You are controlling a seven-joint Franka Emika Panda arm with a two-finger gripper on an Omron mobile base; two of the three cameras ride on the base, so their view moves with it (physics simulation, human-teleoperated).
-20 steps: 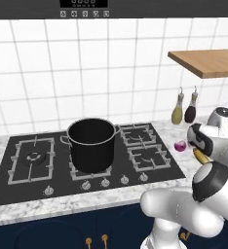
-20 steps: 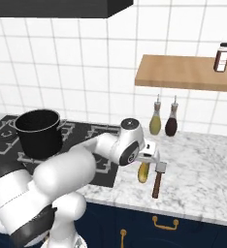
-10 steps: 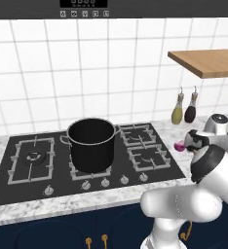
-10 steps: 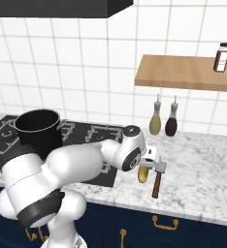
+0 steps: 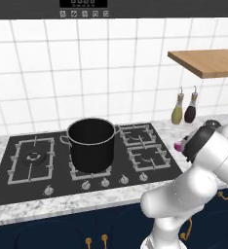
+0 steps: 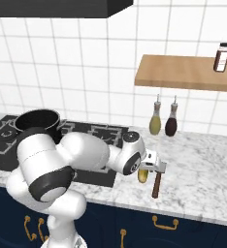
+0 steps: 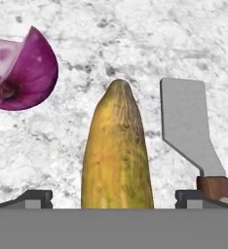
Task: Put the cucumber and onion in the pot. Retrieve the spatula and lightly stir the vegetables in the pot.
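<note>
On the marble counter (image 7: 111, 44) right of the hob (image 5: 86, 158) — where the pot (image 5: 91, 144) stands — lie cucumber (image 7: 117, 155), onion (image 7: 19, 73) and spatula (image 7: 186, 129). The gripper (image 7: 114, 198) hangs wide open, fingertips (image 7: 35, 197) straddling the cucumber, holding nothing — the arm hides it from the left.

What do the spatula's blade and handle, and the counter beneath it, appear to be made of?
The spatula has a flat, matt grey blade that looks like metal, and a reddish-brown handle with a grain-like tone, probably wood. The counter looks like polished marble or a stone imitation: white with grey mottled veining.
</note>
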